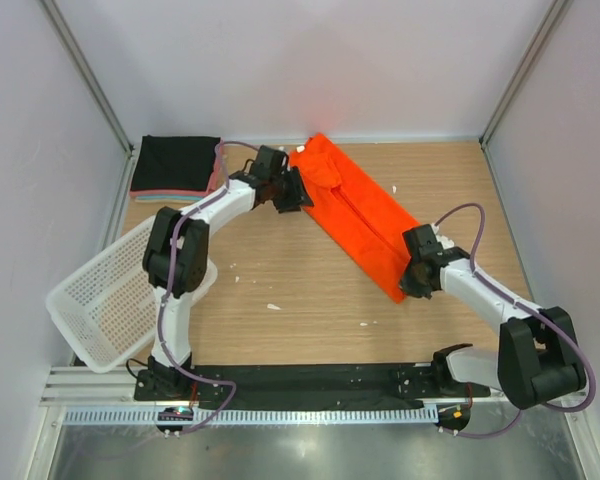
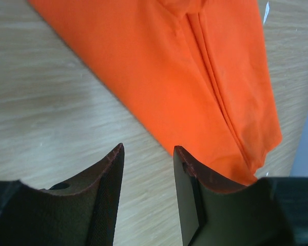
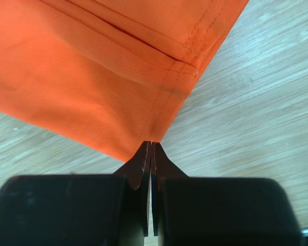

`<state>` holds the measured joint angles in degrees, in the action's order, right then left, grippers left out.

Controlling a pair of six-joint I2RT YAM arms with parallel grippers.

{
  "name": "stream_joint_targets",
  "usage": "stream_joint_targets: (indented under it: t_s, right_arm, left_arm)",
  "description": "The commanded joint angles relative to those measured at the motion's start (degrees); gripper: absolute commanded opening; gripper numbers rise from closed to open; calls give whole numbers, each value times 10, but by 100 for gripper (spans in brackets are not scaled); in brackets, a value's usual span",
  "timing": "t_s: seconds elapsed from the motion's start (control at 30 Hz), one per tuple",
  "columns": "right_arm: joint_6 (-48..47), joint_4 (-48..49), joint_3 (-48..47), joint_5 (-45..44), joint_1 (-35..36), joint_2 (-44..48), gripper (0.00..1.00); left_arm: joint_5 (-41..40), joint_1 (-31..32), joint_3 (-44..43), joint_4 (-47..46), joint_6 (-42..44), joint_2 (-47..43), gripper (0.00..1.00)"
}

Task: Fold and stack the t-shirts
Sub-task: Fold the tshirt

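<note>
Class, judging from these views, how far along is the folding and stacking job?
Done: a folded stack, black on top, sits at the back left. In hand: the orange shirt lies folded into a long strip; the right gripper is shut on its near corner, the left gripper open by its far end. Left: folding it shorter and stacking it.

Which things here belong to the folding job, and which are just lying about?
Job: orange shirt; folded stack; right gripper, pinching the shirt's near corner; left gripper, open at its far end.
Lying about: basket; white scraps.
</note>
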<state>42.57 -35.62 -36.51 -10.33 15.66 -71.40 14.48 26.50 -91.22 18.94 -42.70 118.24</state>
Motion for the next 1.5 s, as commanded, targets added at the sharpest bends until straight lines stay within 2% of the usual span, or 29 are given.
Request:
stream_joint_targets:
  t_s: [0.0,0.2,0.37,0.53,0.77,0.9,1.0,1.03,1.17,1.23,1.37,1.4,1.47]
  right_arm:
    - [-3,-37,-59,-22,2,43,5]
    - [-16,-22,-91,57,2,80,8]
    - [-42,-47,-143,24,2,69,8]
    - [-48,-34,-169,47,2,75,8]
    - [-53,-46,-245,17,2,60,8]
    - [-64,-70,-301,-4,2,41,8]
    - [-65,-77,-319,-20,2,42,9]
    - [-65,-81,-323,-23,1,43,8]
    - [-67,-97,-334,-34,2,52,9]
    - [-70,-103,-330,-33,2,59,10]
    - [-68,-111,-313,-15,2,72,14]
    - [-64,-115,-305,-14,2,73,14]
    - [-57,-117,-298,-14,2,78,16]
  left_arm:
    - [-2,-7,-78,-25,-6,40,45]
    - [13,-15,-166,-23,-15,109,44]
    - [5,-22,-214,-15,-14,160,44]
    - [-21,-27,-236,0,-1,197,44]
    - [-117,-34,-369,142,76,272,45]
    - [-118,-48,-389,147,75,281,44]
    - [-65,-59,-331,88,70,242,45]
    - [-51,-58,-291,55,70,201,45]
    - [12,-51,-232,32,73,106,45]
    - [9,-44,-202,33,68,65,45]
    - [-33,-20,-56,31,5,-70,46]
    - [-77,-13,-25,36,-43,-93,46]
    - [-96,13,36,32,-105,-133,47]
